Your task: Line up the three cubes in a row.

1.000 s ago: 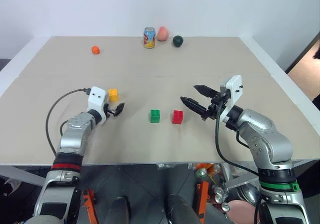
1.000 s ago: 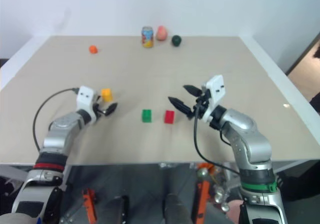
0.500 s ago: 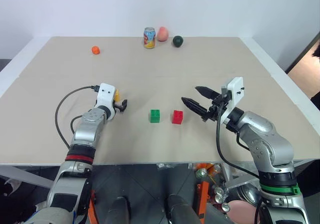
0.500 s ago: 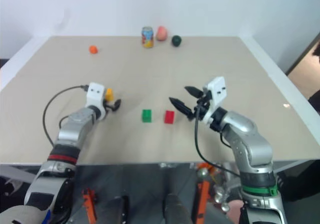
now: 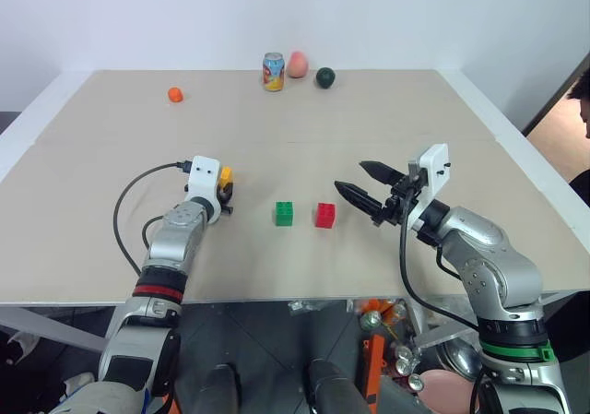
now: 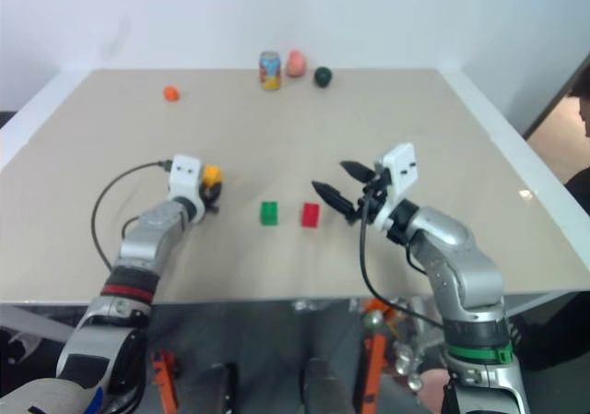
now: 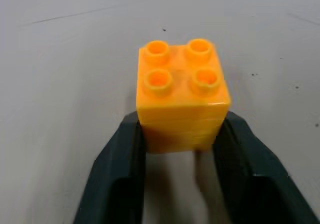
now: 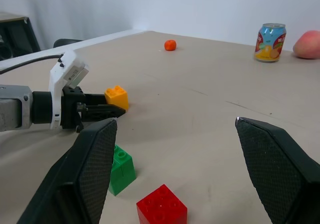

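Three cubes: left gripper (image 7: 180, 134) fingers clamp the yellow cube (image 7: 180, 92), green cube (image 5: 284, 213) and red cube (image 5: 325, 215) sit loose, right gripper (image 5: 361, 191) fingers apart.

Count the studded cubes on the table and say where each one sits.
3. The yellow cube sits between the left gripper fingers, the green cube lies mid-table, and the red cube lies just beside it, toward the right gripper.
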You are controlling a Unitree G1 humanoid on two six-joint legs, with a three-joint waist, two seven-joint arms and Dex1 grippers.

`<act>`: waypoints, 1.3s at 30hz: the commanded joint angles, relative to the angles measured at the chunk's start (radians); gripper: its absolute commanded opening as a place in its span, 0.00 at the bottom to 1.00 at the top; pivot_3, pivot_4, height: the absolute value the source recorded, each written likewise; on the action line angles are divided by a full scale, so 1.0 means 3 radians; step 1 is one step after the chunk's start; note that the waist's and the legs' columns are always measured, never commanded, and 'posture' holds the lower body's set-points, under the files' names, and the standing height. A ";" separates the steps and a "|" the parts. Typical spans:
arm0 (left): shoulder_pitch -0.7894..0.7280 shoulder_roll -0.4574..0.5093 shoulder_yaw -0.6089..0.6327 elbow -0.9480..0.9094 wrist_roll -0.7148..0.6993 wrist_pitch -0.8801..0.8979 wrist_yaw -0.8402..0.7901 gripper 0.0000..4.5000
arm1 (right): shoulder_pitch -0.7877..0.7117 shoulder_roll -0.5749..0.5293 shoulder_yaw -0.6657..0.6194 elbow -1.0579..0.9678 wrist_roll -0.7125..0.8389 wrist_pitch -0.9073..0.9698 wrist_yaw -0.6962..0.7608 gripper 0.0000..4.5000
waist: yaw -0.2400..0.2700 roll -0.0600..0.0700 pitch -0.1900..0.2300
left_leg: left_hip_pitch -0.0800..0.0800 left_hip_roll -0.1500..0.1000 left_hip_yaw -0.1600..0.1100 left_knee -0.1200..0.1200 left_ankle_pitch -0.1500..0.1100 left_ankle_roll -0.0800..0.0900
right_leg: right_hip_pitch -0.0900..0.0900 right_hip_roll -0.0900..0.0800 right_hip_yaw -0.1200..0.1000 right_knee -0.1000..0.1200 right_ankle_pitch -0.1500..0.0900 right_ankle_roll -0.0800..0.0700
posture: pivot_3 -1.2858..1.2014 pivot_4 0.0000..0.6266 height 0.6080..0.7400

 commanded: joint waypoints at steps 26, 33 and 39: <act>-0.0700 0.0935 -0.0310 0.1968 -0.0044 -0.2845 -0.3866 0.29 | 0.0574 -0.0663 -0.0642 -0.0473 0.0780 0.0321 0.0624 0.87 | 0.0010 -0.0001 0.0001 | -0.0041 -0.0008 -0.0007 -0.0006 -0.0018 -0.0014 | -0.0032 -0.0003 0.0001 -0.0002 -0.0029 0.0027 | 0.52 0.24 1.00; -0.0911 0.0823 -0.0229 0.2339 -0.0090 -0.2792 -0.4181 0.29 | 0.0695 -0.0699 -0.0644 -0.0583 0.0791 0.0331 0.0542 0.87 | 0.0015 -0.0001 0.0001 | -0.0045 -0.0008 -0.0008 0.0003 -0.0017 -0.0013 | -0.0031 -0.0004 0.0002 -0.0001 -0.0031 0.0016 | 0.52 0.24 1.00; -0.1037 0.0702 -0.0225 0.2475 -0.0059 -0.2689 -0.4302 0.29 | 0.0789 -0.0759 -0.0735 -0.0702 0.0842 0.0389 0.0486 0.87 | 0.0013 -0.0001 0.0001 | -0.0045 -0.0009 -0.0009 0.0007 -0.0017 -0.0013 | -0.0029 -0.0004 0.0002 -0.0001 -0.0029 0.0019 | 0.52 0.24 1.00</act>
